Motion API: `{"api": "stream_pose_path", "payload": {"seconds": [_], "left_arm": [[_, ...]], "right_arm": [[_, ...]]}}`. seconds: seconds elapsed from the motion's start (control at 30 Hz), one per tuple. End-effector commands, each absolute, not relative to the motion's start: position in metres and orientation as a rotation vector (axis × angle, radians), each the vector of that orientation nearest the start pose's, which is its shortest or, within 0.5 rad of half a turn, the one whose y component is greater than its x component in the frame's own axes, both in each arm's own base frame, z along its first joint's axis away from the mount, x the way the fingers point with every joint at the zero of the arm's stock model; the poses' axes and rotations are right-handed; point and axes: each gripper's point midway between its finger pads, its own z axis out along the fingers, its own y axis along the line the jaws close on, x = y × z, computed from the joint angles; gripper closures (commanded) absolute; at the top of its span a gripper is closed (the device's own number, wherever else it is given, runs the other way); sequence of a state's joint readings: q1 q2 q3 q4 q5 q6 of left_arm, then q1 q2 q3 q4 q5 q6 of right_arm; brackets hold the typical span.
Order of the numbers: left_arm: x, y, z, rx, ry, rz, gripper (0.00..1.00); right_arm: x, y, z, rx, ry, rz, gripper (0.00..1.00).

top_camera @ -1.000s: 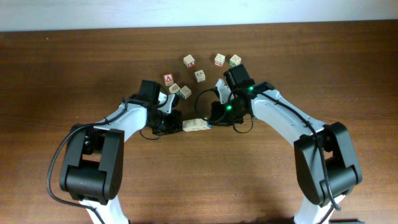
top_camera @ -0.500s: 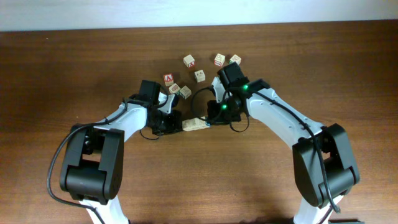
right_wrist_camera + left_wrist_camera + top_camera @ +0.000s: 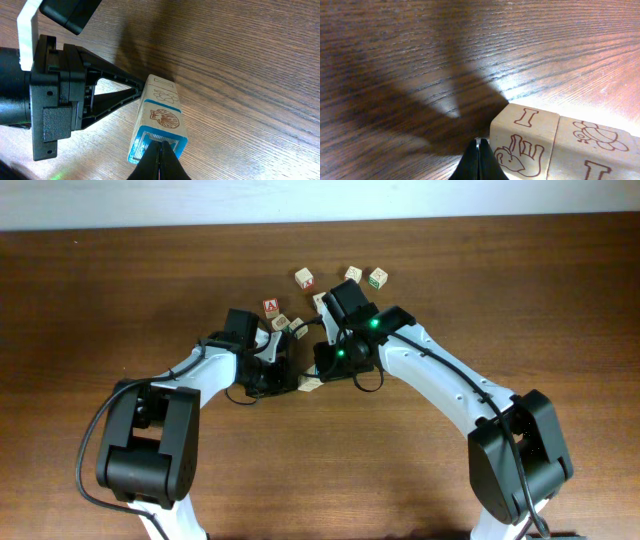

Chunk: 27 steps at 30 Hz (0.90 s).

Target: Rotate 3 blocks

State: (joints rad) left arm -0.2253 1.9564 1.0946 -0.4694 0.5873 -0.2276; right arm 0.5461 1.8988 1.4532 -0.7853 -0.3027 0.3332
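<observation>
Three pale wooden blocks [image 3: 163, 107] are end to end in a short row, tilted up with one end raised off the table. The nearest one has a bright blue end face [image 3: 141, 143]. In the overhead view only one pale end of the blocks [image 3: 310, 384] shows beneath my right arm. My right gripper [image 3: 161, 146] is shut, its tips against the blue face. My left gripper [image 3: 479, 146] is also shut and empty, its tips beside the corner of the elephant block [image 3: 522, 146]. From the right wrist view, the left gripper [image 3: 136, 93] touches the row's far end.
Loose cubes sit behind the arms: a red "A" cube [image 3: 270, 306], two pale cubes [image 3: 289, 325] next to it, one pale cube [image 3: 303, 277] further back, another [image 3: 353, 274] and a green-faced cube [image 3: 378, 277]. Both arms crowd the table's middle.
My right arm has swung left and forward, tipping the row of blocks up from lying left-right towards standing on end. The left arm has stayed put.
</observation>
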Motion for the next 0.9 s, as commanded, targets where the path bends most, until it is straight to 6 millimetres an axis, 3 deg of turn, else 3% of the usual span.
{"api": "stream_pose_path", "payload": {"seconds": [0.0,0.43,0.53,0.63,0.7,0.77,0.87], "left_arm": [[0.337,-0.201,0.013,0.194,2.855,-1.099,1.00],[0.337,-0.200,0.013,0.194,2.855,-1.098,1.00],[0.338,-0.198,0.013,0.185,2.854,-1.098,1.00],[0.350,-0.182,0.019,0.131,2.844,-1.043,1.00],[0.363,-0.161,0.034,0.123,2.831,-0.908,1.00],[0.379,-0.136,0.067,0.112,2.784,-0.697,1.00],[0.383,-0.131,0.089,0.115,2.725,-0.661,1.00]], "right_arm": [[0.337,0.277,0.083,-0.425,2.875,0.614,0.96],[0.333,0.284,0.060,-0.421,2.924,0.601,0.96],[0.334,0.283,0.061,-0.417,2.924,0.603,0.96],[0.335,0.285,0.071,-0.420,2.907,0.613,0.96],[0.338,0.284,0.079,-0.415,2.886,0.617,0.96],[0.343,0.272,0.079,-0.373,2.903,0.606,0.96],[0.346,0.269,0.085,-0.358,2.894,0.617,0.96]]}}
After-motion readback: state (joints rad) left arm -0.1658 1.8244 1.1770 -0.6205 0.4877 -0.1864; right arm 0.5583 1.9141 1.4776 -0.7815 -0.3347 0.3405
